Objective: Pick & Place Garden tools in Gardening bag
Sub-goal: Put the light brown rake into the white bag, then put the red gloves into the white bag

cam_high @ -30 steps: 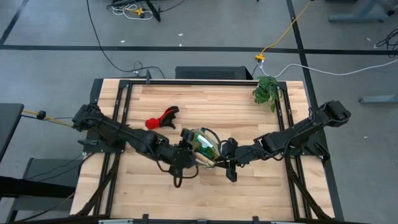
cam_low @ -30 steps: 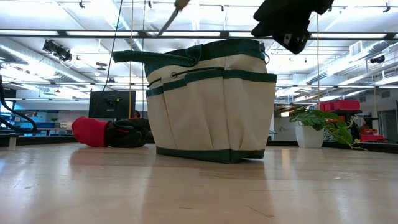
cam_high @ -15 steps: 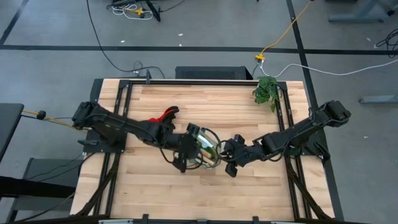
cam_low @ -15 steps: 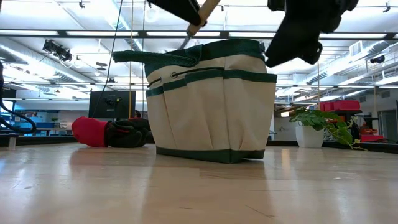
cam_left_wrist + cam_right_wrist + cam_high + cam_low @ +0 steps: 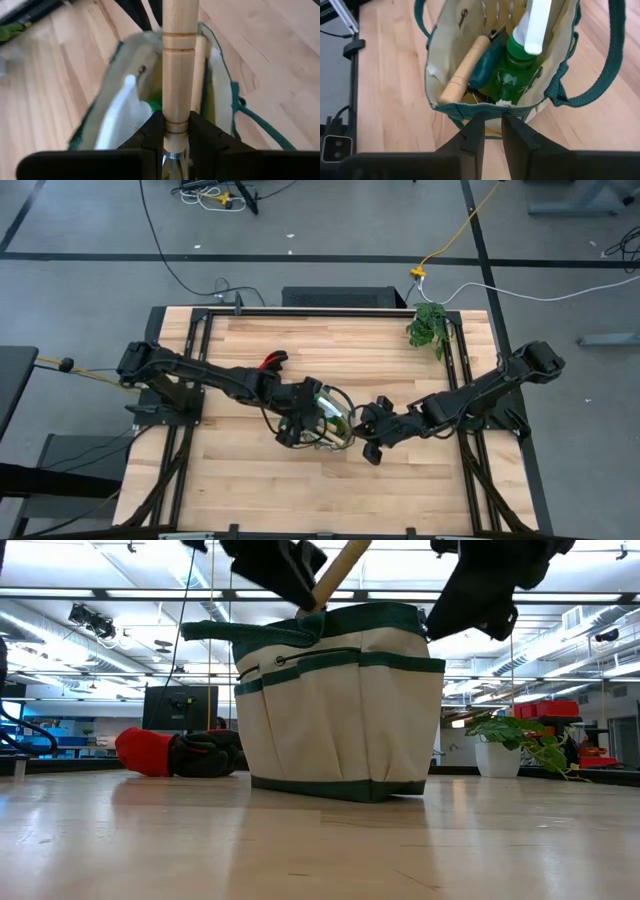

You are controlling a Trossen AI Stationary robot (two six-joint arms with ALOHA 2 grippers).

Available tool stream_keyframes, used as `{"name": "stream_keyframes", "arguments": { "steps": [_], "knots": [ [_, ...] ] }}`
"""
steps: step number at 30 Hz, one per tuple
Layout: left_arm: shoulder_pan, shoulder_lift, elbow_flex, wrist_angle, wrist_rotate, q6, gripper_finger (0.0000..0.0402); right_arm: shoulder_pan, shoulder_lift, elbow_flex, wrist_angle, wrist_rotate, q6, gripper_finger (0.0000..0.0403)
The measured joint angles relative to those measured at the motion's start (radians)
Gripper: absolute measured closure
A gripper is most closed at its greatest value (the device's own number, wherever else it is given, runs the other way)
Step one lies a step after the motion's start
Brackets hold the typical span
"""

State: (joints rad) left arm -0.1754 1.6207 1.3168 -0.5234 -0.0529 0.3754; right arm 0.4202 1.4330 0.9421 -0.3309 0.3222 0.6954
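The beige gardening bag [image 5: 333,412] with green trim stands upright at mid-table; it also shows in the low view [image 5: 340,710]. Inside it are a green bottle with a white top [image 5: 512,75], a wooden-handled rake [image 5: 465,70] and a teal handle [image 5: 487,62]. My left gripper [image 5: 300,418] is above the bag's mouth, shut on a wooden-handled tool [image 5: 335,570]. My right gripper [image 5: 366,430] is at the bag's right rim with its fingers nearly together. The red-and-black glove [image 5: 175,752] lies on the table to the bag's left, partly under my left arm in the high view [image 5: 268,363]. My left gripper pinches the wooden handle near its metal end [image 5: 176,117] between its two fingers, lying across it. The tool is lifted and slanted, its free handle end up. Its lower end is at the bag's rim [image 5: 305,612]. My right gripper comes at the bag slanting down from the table's right. Its fingertips [image 5: 476,120] close on the bag's rim [image 5: 490,111] at the end nearest them. The fingers hide the exact place of contact. The bag stands on the table.
A leafy plant [image 5: 428,326] stands at the far right corner. Bare wood lies in front of the bag [image 5: 320,840] and along the table's near side. Black frame rails [image 5: 200,330] run along the table's edges.
My left gripper has gone from the bag's near side toward the far edge, over the bag's mouth. It has carried the wooden-handled tool, whose metal end has gone down to the rim. My right gripper shifted slightly right and turned, then kept still. The bag has not moved.
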Motion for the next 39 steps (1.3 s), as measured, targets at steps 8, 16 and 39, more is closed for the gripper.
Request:
{"name": "stream_keyframes", "arguments": {
  "steps": [8,16,39],
  "knots": [
    [0.018,0.0,-0.049,0.01,0.003,-0.024,0.0333,0.0,-0.071,0.0,-0.001,0.004,-0.033,0.0349],
    [0.016,0.0,-0.049,0.015,0.006,-0.077,0.0294,0.0,-0.114,0.0,0.0,0.037,-0.057,0.0353],
    [0.017,-0.049,-0.047,-0.004,-0.103,-0.102,0.0244,0.0,-0.118,0.0,0.0,0.027,-0.08,0.0353]
  ]
}}
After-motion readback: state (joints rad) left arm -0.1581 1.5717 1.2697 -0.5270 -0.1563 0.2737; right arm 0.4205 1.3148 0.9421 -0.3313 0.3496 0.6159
